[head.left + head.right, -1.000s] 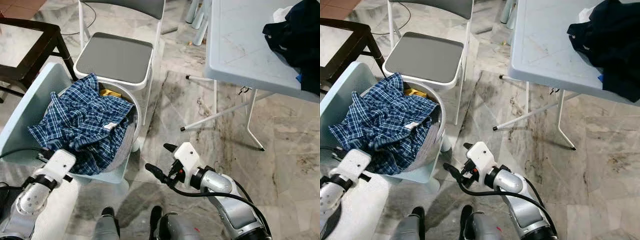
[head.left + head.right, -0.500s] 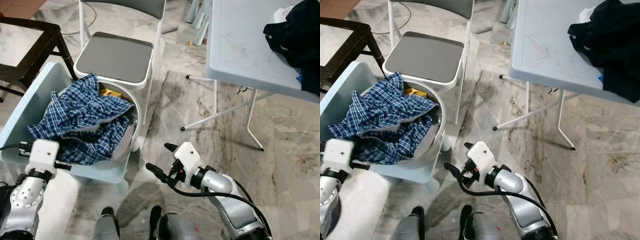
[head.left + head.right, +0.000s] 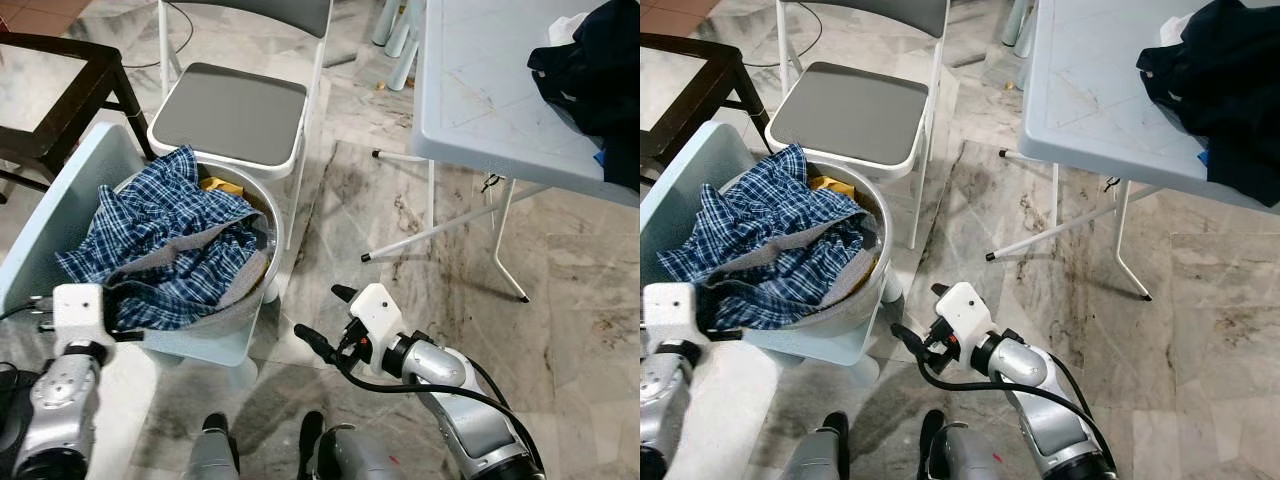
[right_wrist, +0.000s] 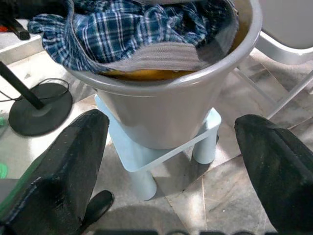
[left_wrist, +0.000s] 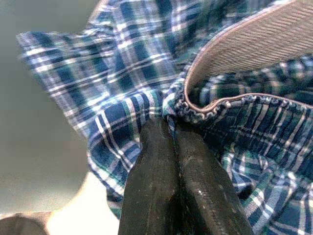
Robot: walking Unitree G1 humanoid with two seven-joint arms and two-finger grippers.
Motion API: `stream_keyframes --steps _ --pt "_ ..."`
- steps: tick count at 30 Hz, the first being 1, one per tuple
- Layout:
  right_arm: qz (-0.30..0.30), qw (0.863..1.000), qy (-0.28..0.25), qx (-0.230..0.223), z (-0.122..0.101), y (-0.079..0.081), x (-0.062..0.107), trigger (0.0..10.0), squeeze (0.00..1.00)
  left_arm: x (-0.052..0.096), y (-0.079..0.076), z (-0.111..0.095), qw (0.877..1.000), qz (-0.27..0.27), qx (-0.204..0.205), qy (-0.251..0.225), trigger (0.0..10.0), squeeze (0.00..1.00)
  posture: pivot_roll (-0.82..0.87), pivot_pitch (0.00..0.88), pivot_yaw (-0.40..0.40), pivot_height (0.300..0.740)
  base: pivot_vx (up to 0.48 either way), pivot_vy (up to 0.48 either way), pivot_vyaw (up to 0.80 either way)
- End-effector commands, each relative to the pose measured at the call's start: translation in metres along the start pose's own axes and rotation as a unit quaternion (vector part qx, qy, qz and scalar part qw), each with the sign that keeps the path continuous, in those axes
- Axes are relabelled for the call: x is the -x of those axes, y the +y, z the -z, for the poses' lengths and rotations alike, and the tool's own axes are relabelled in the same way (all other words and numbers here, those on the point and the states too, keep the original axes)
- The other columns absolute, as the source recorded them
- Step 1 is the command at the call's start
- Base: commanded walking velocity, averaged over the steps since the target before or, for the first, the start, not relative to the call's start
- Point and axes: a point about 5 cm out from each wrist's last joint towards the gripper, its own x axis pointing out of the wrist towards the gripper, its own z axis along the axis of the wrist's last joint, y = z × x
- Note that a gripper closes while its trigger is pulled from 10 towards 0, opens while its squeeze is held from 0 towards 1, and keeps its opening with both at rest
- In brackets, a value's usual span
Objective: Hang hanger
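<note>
**Bottoms pinched at the basin; no hanger to be made out**

Left gripper [image 5: 168, 128] clenched on the blue-and-white checked cotton bottoms [image 3: 160, 235], fingers pressed together over a fold beside a grey ribbed hem. Bottoms heaped, soft and crumpled, in a round grey plastic basin [image 4: 166, 105], spilling over the rim, with something yellow-orange beneath. Basin perched on a low pale-blue plastic stool [image 4: 161, 154], beside a white metal chair with a grey padded seat [image 3: 230, 112]. Right gripper [image 3: 322, 318] splayed wide and empty, low over the veined marble floor [image 3: 420, 215], facing the basin's wall.

Hanger itself not identifiable anywhere; possibly buried in the cloth, though not certain.

Likely trouble: thin pinch on loose fabric apt to slip under the garment's weight, or to lift one layer alone. Light basin on a narrow stool prone to tipping if the cloth snags the rim. Dark bundled clothing [image 3: 595, 70] on the white folding plastic table [image 3: 480, 95], well apart.
</note>
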Motion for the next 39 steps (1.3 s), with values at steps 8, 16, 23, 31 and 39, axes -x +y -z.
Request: stream_keyframes --steps 8,16,23,31,39 --pt "0.002 1.0 0.01 -0.002 0.006 0.001 0.002 10.0 0.0 0.008 -0.014 -0.011 0.996 0.075 -0.002 -0.054 10.0 1.0 0.27 0.35 -0.175 0.74 0.0 0.0 0.0" --pt "0.005 1.0 0.01 -0.001 0.006 -0.001 0.004 10.0 0.0 0.022 0.007 -0.023 0.992 0.049 0.047 -0.103 10.0 1.0 0.27 0.351 -0.176 0.74 0.0 0.0 0.0" --pt "0.004 1.0 0.012 -0.001 0.006 -0.002 0.005 10.0 0.0 0.05 -0.003 -0.021 0.985 0.123 0.052 -0.105 10.0 1.0 0.28 0.355 -0.178 0.74 0.0 0.0 0.0" --pt "-0.003 1.0 0.011 -0.002 0.006 0.0 0.002 10.0 0.0 0.069 -0.016 -0.019 0.98 0.173 -0.001 -0.101 10.0 1.0 0.29 0.358 -0.181 0.74 0.0 0.0 0.0" --pt "-0.005 1.0 0.011 0.0 0.006 -0.001 0.002 10.0 0.0 0.07 -0.01 -0.023 0.97 0.195 -0.099 -0.109 10.0 1.0 0.29 0.355 -0.183 0.74 0.0 0.0 0.0"
